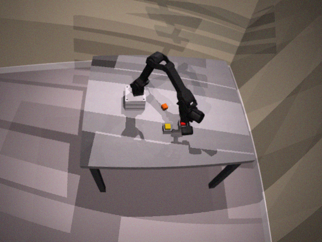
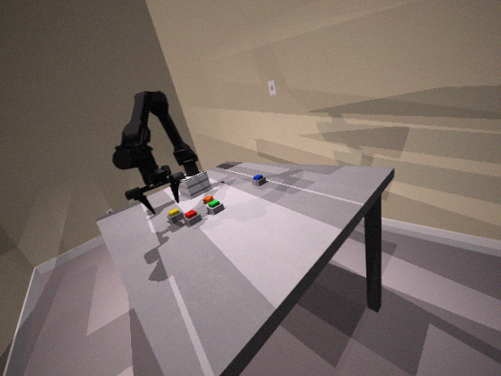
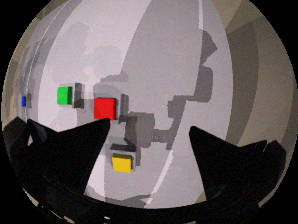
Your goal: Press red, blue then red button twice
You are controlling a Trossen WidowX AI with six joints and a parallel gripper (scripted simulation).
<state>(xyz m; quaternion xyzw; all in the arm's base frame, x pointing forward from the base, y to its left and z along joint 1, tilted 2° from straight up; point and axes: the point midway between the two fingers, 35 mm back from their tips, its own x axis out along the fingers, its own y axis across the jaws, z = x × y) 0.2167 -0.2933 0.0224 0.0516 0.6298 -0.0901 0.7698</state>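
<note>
The red button (image 1: 183, 124) (image 2: 191, 214) (image 3: 105, 108) sits on its grey base, partly hidden by the gripper in the top view. In the wrist view it lies just beyond the left fingertip. The blue button (image 2: 258, 177) (image 3: 23, 101) stands far off toward the back of the table, at the far left edge of the wrist view; the arm seems to hide it in the top view. My gripper (image 2: 166, 208) (image 3: 150, 127) is open and empty, above the table near the red and yellow buttons. Neither fingertip visibly touches a button.
A yellow button (image 1: 167, 127) (image 2: 174, 212) (image 3: 122, 163) stands beside the red one. A green button (image 2: 214, 203) (image 3: 64, 95) is just behind the red one. An orange block (image 1: 164, 106) (image 2: 208, 199) lies between the buttons and the white arm base (image 1: 135, 104) (image 2: 196, 185).
</note>
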